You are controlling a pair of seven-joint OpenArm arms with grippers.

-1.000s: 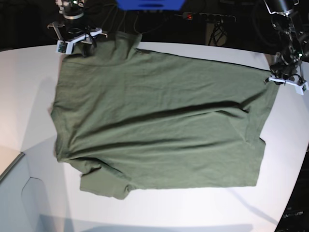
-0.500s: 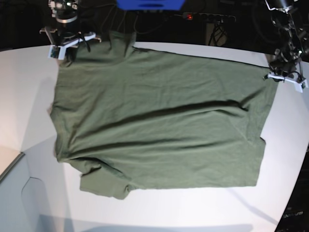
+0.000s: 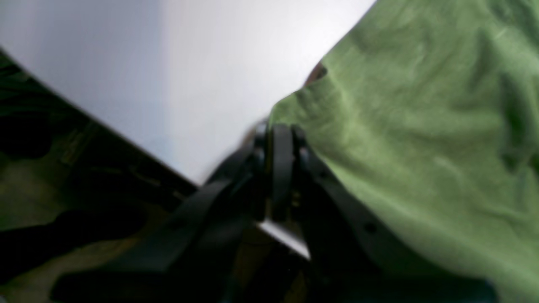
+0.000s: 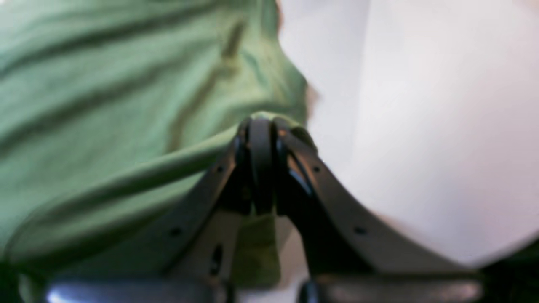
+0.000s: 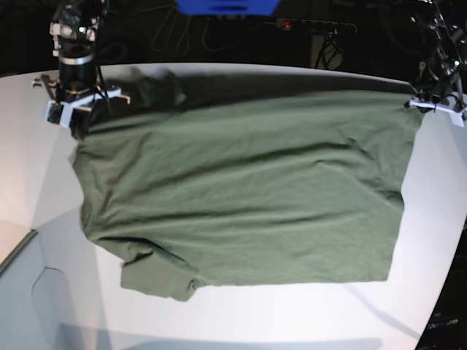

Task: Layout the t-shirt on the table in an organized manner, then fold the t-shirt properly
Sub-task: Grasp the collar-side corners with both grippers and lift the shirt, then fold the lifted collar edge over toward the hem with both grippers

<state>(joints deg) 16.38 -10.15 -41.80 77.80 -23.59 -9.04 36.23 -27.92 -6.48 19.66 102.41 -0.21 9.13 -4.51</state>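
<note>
T-shirt [image 5: 241, 197]: olive green, wrinkled, far edge lifted.
Left gripper [image 5: 435, 104]: clamped on far right corner.
Right gripper [image 5: 76, 109]: clamped on far left corner.
Table [image 5: 430, 219]: white, dark room behind.

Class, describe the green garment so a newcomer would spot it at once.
Find the large white table. Spread across most of it lies the t-shirt, its two far corners pinched by the robot's grippers. It is the only olive-green cloth there, with a short sleeve at its near-left corner.
</note>
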